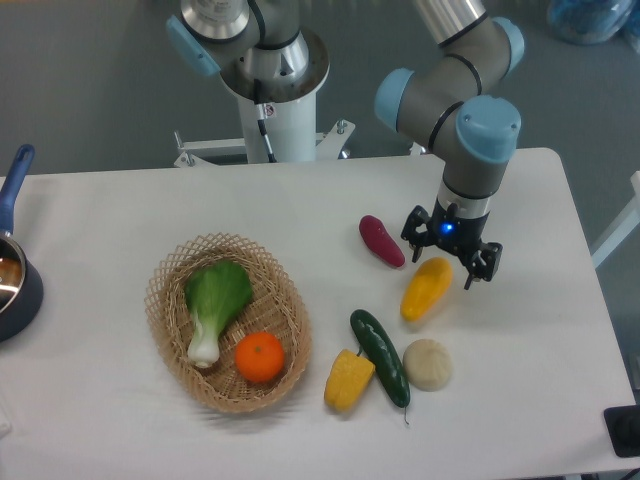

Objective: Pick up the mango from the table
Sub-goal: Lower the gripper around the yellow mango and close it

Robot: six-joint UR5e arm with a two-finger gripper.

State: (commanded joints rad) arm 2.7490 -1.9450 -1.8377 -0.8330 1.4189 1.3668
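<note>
Fingers of the black two-finger gripper [451, 262] are hanging spread wide, holding nothing, just above the upper end of the smooth, glossy yellow-orange oval mango [425, 289], which is lying on the plain white table [520, 340] beside a purple sweet potato [382, 241], its tip in full view.

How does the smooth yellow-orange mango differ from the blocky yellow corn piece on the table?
The smooth, glossy yellow-orange mango is a longer oval; the blocky yellow corn piece is shorter and squarer. The mango lies right under the tool, free of other produce; the corn sits nearer the front edge, against the dark green cucumber. Both are yellow and rest on the white table.
</note>
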